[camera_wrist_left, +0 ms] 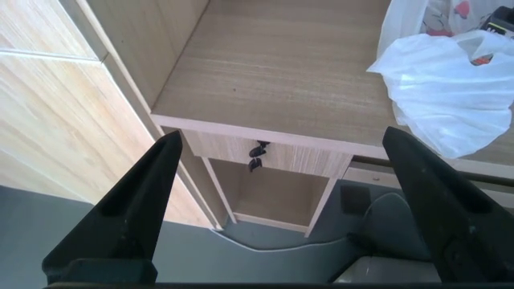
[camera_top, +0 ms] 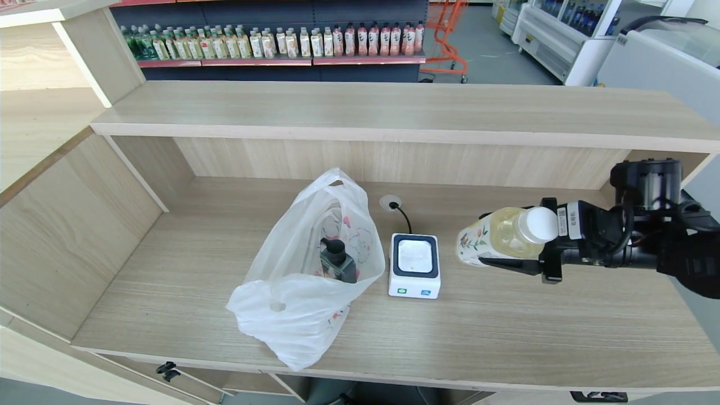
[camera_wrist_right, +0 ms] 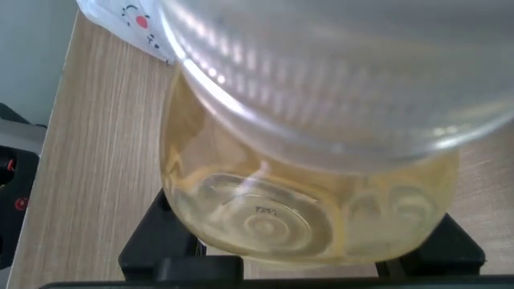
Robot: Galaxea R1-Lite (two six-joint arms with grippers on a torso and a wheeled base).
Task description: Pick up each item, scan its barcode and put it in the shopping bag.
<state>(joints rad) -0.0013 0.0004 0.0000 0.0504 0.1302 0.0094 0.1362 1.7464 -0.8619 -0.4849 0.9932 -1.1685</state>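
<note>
Right gripper: clasps drink bottle sideways, above counter's right half. Left gripper: spread wide, empty.

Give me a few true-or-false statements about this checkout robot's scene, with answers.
1. The right claw holds a bottle of yellowish drink. True.
2. That bottle lies on the scanner. False: it is held off to the scanner's right, apart from it.
3. The shopping bag is empty. False: a dark bottle stands inside.
4. The left claw is open and holds nothing. True.
</note>
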